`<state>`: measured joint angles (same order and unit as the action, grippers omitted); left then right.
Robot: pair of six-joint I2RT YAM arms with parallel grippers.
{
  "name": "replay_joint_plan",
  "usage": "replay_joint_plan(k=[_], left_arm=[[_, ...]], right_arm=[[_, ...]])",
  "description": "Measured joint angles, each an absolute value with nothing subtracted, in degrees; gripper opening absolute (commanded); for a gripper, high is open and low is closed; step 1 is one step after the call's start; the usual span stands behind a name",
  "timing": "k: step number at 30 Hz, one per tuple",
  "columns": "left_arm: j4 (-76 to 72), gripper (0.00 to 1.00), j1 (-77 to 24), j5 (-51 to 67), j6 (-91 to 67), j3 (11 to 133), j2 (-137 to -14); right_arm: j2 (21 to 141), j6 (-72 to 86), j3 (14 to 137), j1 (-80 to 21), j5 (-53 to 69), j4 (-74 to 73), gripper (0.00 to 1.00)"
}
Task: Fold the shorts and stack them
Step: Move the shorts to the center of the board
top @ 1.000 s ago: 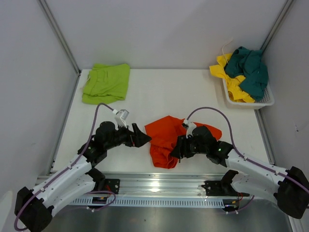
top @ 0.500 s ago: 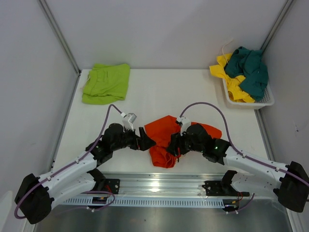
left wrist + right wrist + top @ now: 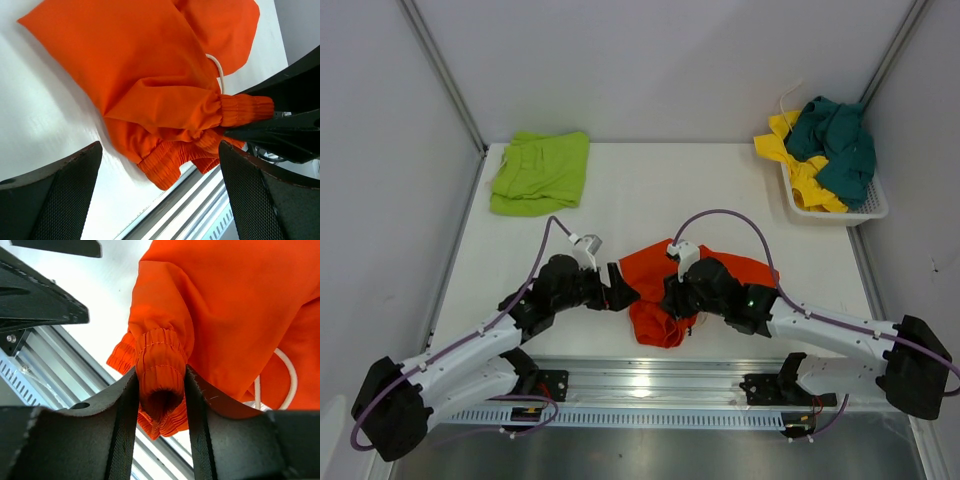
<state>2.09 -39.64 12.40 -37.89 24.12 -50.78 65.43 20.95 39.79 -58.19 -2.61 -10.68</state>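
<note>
Lying bunched at six o'clock on the table [image 3: 720, 190], the orange shorts [image 3: 655, 270] are seen from above, a lime pair [image 3: 540, 172] at ten. Left wrist: the left gripper [image 3: 160, 150] is spread wide before them. Right wrist: their waistband [image 3: 159, 352] is pinched by the right gripper [image 3: 160, 385].

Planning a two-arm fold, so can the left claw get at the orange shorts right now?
Probably yes: the left claw is open beside the orange shorts, nothing between; the right claw pinches their waistband.
</note>
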Motion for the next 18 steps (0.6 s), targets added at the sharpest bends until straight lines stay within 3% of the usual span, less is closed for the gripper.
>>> replay_joint_plan(k=[2,3,4,5,11,18], left_arm=[[4.6,0.99,-39.5,11.4,-37.5,25.1,-49.7],[5.7,0.99,-39.2,10.8,-37.4,25.8,-49.2],[6.6,0.99,-38.9,10.6,-37.2,26.6,-48.8],[7.3,0.99,-38.3,10.5,-37.0,27.4,-48.6],[8.4,0.99,-33.9,10.8,-35.8,31.6,-50.3],[6.0,0.99,-32.0,13.4,-36.6,36.2,-62.7]], right_arm=[[65.1,20.9,39.8,-58.4,-3.3,-10.7,0.33],[64.7,20.8,39.8,-58.4,-3.8,-10.7,0.23],[63.9,20.5,39.7,-58.5,-4.2,-10.7,0.06],[62.8,20.2,39.6,-58.7,-4.7,-10.7,0.00],[51.2,20.8,38.1,-59.5,-8.8,-12.0,0.00],[38.0,22.0,36.0,-60.4,-13.0,-18.0,0.00]])
